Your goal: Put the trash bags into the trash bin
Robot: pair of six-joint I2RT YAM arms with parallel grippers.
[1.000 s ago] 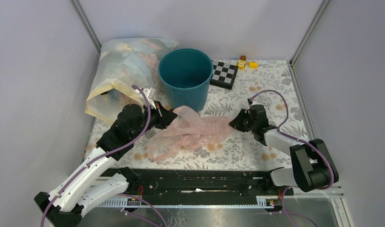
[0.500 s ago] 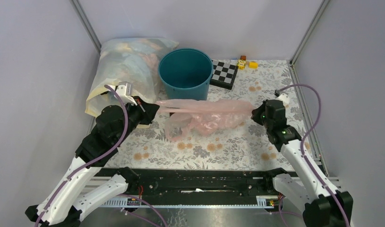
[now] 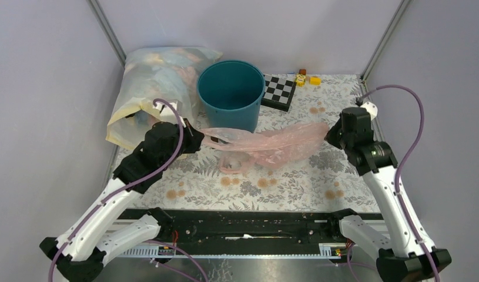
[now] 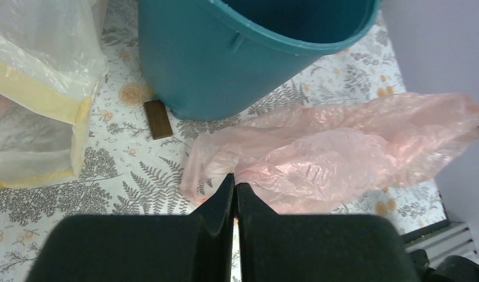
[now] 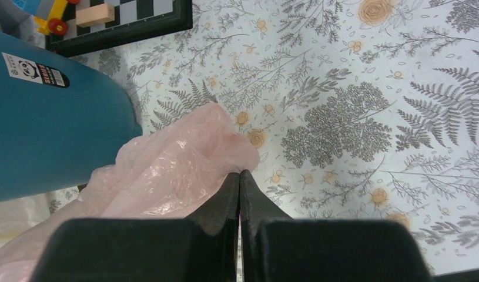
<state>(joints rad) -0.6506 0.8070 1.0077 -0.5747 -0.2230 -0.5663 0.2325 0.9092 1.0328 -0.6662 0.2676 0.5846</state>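
Floral tablecloth (image 3: 295, 182), left hand (image 4: 234, 191) and right hand (image 5: 240, 182) each pinching pink trash bag (image 3: 278, 144), teal trash bin (image 3: 228, 114) bearing panda sticker (image 5: 36, 69)

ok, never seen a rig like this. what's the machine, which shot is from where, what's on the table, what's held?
Two small robot arms are bolted at the near edge of a table, each ending in a two-finger gripper. The wide picture comes from a fixed camera above and behind them. The other two come from a camera on each wrist, looking out along that arm's own fingers.

On the flowered tablecloth stands a teal trash bin. A big clear sack stuffed with bags lies on the left arm's side. A checkerboard and some toy blocks are on the other side, and a little brown block sits by the bin's base.

The thin pink trash bag is stretched in front of the bin. The left gripper is shut on one end and the right gripper on the other. The bag is not in the bin yet.
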